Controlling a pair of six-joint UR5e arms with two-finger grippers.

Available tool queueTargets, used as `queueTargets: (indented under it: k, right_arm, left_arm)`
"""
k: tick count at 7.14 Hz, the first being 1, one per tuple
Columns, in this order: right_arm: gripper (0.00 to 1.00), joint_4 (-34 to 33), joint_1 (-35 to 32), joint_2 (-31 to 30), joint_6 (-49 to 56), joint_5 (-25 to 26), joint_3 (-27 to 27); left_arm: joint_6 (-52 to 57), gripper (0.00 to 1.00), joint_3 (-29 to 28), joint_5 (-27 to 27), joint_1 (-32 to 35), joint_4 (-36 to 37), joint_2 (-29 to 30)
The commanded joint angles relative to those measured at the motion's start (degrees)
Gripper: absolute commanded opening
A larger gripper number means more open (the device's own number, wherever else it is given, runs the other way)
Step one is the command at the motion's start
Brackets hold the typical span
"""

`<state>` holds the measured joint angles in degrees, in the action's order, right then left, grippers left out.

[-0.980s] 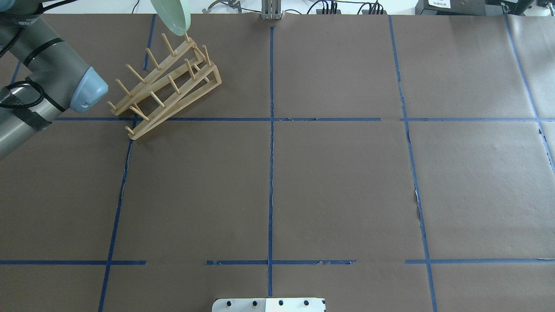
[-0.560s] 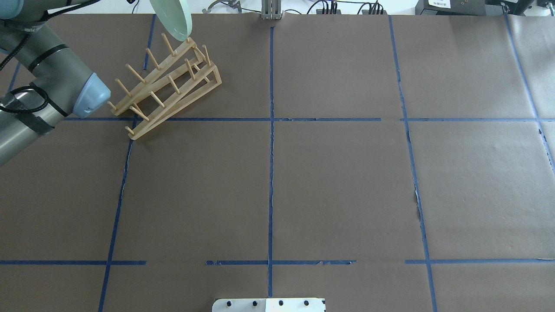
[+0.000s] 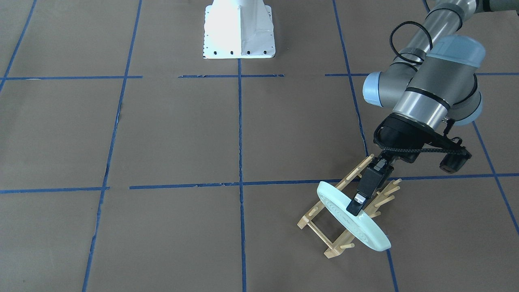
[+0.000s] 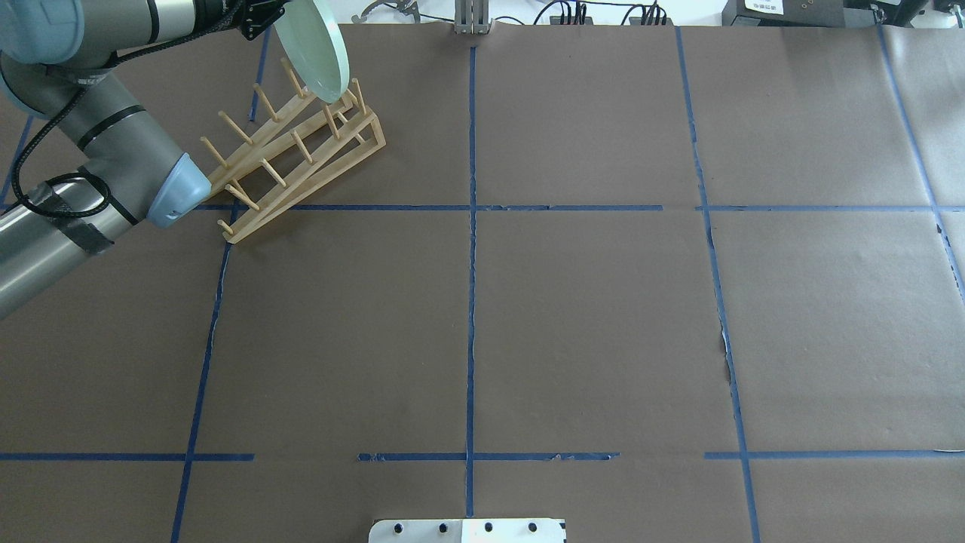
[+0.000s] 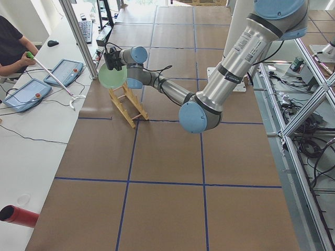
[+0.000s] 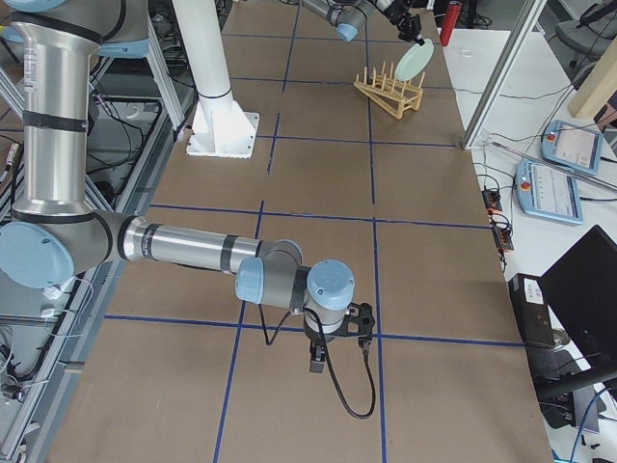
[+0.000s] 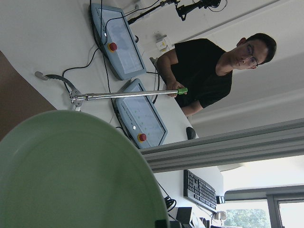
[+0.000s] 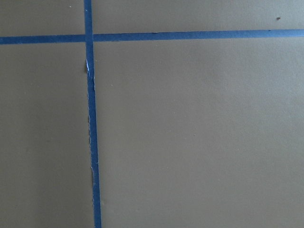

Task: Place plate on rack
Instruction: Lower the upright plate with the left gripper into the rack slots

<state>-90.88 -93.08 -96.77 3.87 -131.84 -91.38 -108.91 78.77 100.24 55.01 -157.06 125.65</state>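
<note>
- Has lowered plate (image 4: 315, 45) toward rack's (image 4: 332, 170) end pegs, upper left of overhead view.
- Keeps left gripper (image 3: 355, 206) clamped on plate rim.
- Looks close to seating; not yet released.

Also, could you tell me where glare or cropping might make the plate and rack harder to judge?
Front-facing view: the white robot base is blown out, yet the plate and rack are sharp and evenly lit. Overhead view: the plate runs off the top edge. Left wrist view: the plate fills the lower left, with a bright window at lower right.
</note>
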Motion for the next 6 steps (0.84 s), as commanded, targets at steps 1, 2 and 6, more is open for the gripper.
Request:
queueTargets:
  k: [1,2,6]
  right_arm:
    - [1.0,0.0,0.0,0.0,0.0,0.0,-0.03]
    - [1.0,0.0,0.0,0.0,0.0,0.0,-0.03]
    - [1.0,0.0,0.0,0.0,0.0,0.0,0.06]
  left_arm:
    - [0.01,0.0,-0.89,-1.26,-1.56,0.0,-0.05]
    - [0.01,0.0,-1.33,-1.54,-1.83,0.0,-0.05]
    - [0.27,0.0,-2.83,-1.63,-3.15,-0.09,-0.05]
